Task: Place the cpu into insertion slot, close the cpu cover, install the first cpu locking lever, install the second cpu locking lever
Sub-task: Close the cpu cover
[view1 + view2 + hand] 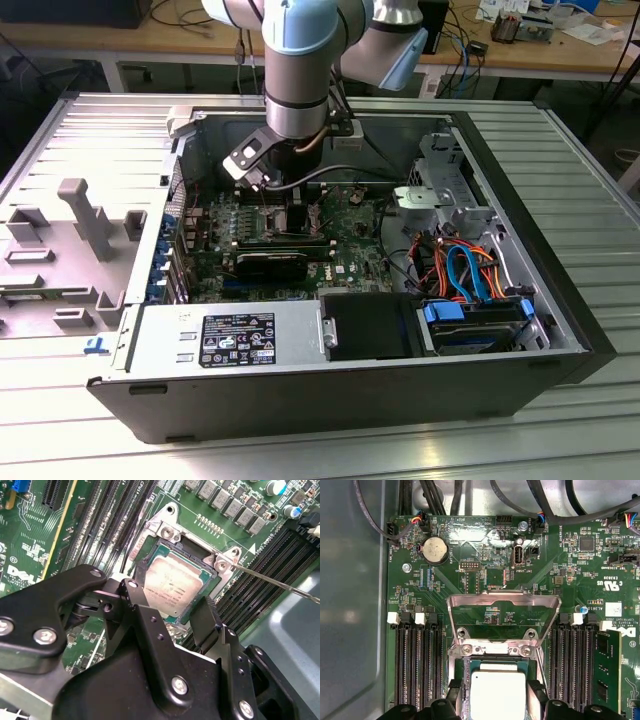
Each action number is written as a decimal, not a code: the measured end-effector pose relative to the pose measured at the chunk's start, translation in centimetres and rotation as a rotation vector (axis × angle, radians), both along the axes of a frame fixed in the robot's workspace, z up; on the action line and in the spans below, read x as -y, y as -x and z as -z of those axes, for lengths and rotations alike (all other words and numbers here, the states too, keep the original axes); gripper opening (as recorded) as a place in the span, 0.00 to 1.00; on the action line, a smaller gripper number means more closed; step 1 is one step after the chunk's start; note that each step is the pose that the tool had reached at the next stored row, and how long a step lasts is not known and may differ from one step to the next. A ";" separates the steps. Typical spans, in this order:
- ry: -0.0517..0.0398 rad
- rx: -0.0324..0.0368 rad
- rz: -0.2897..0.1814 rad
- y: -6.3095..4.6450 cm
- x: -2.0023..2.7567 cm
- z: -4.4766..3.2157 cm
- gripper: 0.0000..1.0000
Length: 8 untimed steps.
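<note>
- Exterior view: claw (286, 200) reaches into the open case (300, 395).
- First wrist view: cover (502, 611) stands open.
- Second wrist view: claw straddles the cpu (172, 582) within the slot (166, 544); whether it grips the cpu cannot be told.

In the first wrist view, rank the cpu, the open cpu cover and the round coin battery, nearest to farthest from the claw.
1. cpu, right at the claw.
2. cpu cover, open, just beyond the cpu.
3. coin battery, farthest, past the cover.

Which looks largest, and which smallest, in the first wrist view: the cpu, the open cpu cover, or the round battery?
1. cpu cover
2. cpu, partly cut off by the picture's edge
3. battery
</note>
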State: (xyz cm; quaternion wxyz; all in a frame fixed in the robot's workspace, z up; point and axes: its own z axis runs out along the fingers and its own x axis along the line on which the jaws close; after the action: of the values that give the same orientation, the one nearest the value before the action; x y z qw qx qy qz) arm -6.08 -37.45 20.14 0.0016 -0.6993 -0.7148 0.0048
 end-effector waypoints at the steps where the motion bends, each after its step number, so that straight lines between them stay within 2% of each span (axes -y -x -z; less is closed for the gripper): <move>1: 0.0000 0.0001 0.000 0.0 0.00 0.00 0.62; 8: 0.0008 0.0000 -0.027 -0.2 0.01 0.00 0.62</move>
State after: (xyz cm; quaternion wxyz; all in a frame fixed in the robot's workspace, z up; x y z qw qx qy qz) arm -5.84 -37.46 20.14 0.0013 -0.6897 -0.7241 0.0051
